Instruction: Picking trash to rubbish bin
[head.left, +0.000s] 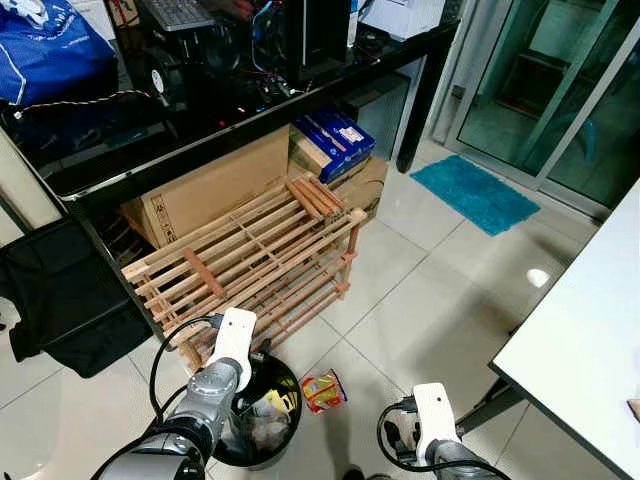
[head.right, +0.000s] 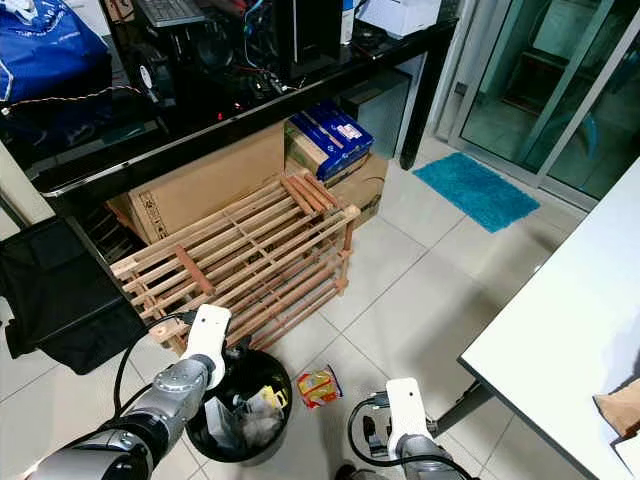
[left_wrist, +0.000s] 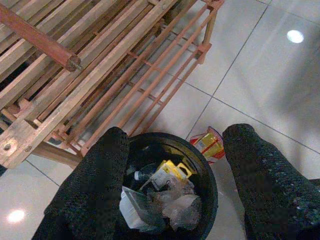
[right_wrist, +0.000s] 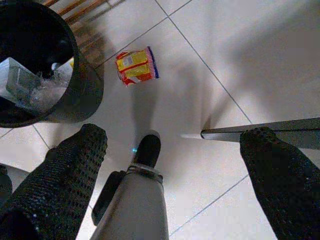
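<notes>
Wrapper (head.left: 322, 390) lies on open tiles just beside bin (head.left: 285, 372) rim.

I see a wooden rack (head.left: 255, 255) on the tiled floor (head.left: 430, 290), partly under a black table (head.left: 230, 120). Behind the rack sit a cardboard box (head.left: 215, 190) and a blue box (head.left: 333, 140). Well beyond the rack lies a teal mat (head.left: 478, 192). Beside the rack slumps a black bag (head.left: 60, 295).

Left arm reaches forward at lower left of the head view, left gripper (left_wrist: 172, 185) fingers spread apart. Right gripper (right_wrist: 182, 175) at lower centre, fingers also wide.
</notes>
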